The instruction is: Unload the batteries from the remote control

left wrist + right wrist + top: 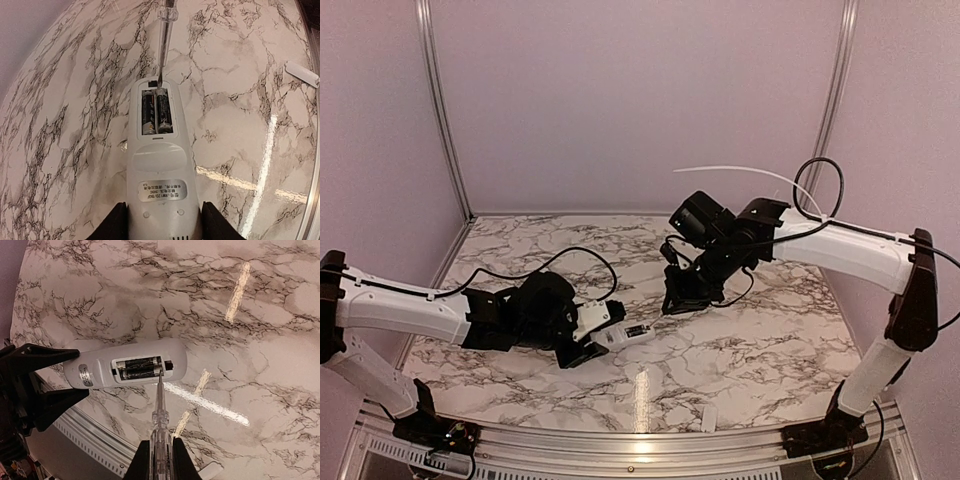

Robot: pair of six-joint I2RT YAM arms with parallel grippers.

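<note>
My left gripper (592, 338) is shut on the tail end of the white remote control (157, 165), which lies back up just above the marble table. Its compartment is open, and the two dark batteries (156, 113) lie side by side inside. The remote also shows in the top view (632, 332) and in the right wrist view (125, 370), batteries (141, 367) visible. My right gripper (159, 457) is shut on a thin clear stick-like tool (160, 410). Its metal tip touches the end of one battery at the compartment's far end, as the left wrist view shows (164, 40).
A small flat white plastic piece (301, 74) lies on the marble near the front edge, also in the top view (709, 418). An aluminium rail (85, 435) runs along the table's near edge. Pale walls close in the back and both sides.
</note>
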